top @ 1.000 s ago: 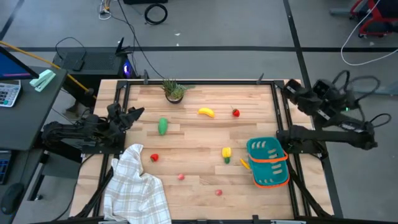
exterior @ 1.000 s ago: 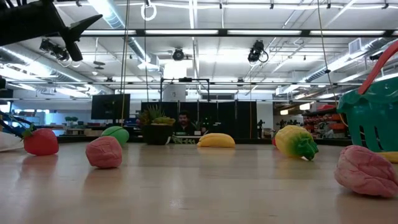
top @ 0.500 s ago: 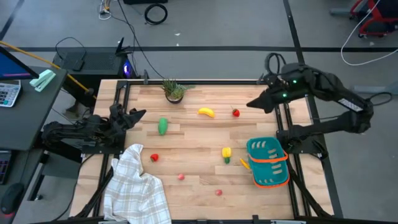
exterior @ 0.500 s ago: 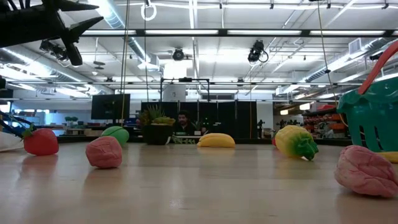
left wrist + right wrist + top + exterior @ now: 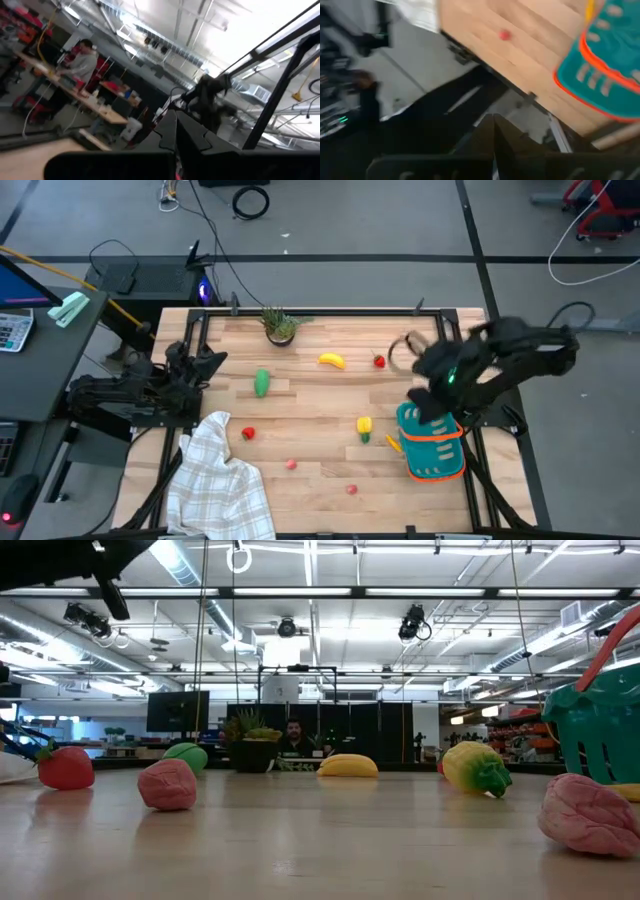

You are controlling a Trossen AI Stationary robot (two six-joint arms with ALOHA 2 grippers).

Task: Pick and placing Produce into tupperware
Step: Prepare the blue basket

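The produce lies loose on the wooden table: a yellow banana, a green oblong vegetable, a yellow pepper, and small red fruits. The teal tupperware with the orange rim stands at the near right. My right gripper hangs blurred above the tupperware's far side, tipped downward; in its wrist view the fingers are shut and hold nothing. My left gripper waits at the table's left edge, raised and shut, with nothing in it.
A white checked cloth lies bunched at the near left corner. A small potted plant stands at the far edge. A small orange piece lies against the tupperware's left side. Black frame rails run along the table's sides.
My right arm has swung from beyond the table's right edge in over the table, toward the tupperware, rolling and tipping its gripper downward. My left gripper has shut its fingers and risen slightly at the left edge. Nothing on the table has moved.
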